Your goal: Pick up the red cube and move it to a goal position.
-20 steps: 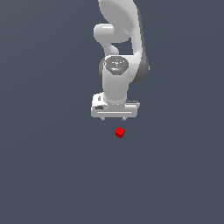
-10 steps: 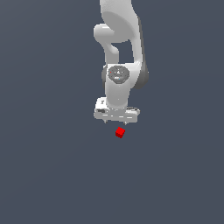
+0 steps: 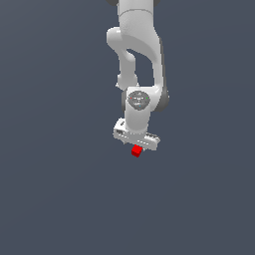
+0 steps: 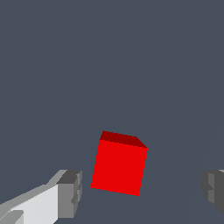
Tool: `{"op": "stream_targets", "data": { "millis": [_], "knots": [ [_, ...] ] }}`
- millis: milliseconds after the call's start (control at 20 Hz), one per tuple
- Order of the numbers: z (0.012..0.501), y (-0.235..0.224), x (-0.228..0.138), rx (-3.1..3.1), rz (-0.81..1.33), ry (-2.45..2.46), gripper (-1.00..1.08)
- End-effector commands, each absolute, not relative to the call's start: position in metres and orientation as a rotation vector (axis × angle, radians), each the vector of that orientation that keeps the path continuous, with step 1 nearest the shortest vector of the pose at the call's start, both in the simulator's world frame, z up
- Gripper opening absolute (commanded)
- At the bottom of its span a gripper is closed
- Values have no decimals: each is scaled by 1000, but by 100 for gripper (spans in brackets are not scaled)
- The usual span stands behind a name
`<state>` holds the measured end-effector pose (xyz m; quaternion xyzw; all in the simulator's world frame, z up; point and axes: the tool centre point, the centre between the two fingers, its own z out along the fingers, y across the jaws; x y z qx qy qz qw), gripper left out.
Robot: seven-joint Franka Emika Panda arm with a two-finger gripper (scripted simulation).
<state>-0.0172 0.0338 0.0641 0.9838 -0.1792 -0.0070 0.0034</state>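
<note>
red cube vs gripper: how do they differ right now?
Colour: the red cube is bright red; the gripper is white with grey fingers. Size: the cube is much narrower than the gripper's open jaws. Position: the cube sits between the fingers, apart from both. Both look plain and blocky.

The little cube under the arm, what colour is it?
Bright red, plain; the red cube shows best in the wrist view.

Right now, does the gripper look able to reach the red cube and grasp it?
Probably yes. In the wrist view the red cube sits between the two open fingers, touching neither, and nothing lies in between. The gripper hangs right above it.
</note>
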Motion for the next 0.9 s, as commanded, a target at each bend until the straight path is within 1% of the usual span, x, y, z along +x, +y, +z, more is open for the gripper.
{"op": "stream_targets", "data": {
  "millis": [0, 400, 750, 800, 850],
  "knots": [
    [51, 37, -16, 3069, -14, -646, 100],
    [25, 45, -13, 3033, -2, -812, 100],
    [20, 46, -12, 3025, 0, -846, 100],
    [20, 46, -12, 3025, 0, -846, -100],
    [20, 46, -12, 3025, 0, -846, -100]
  ]
}}
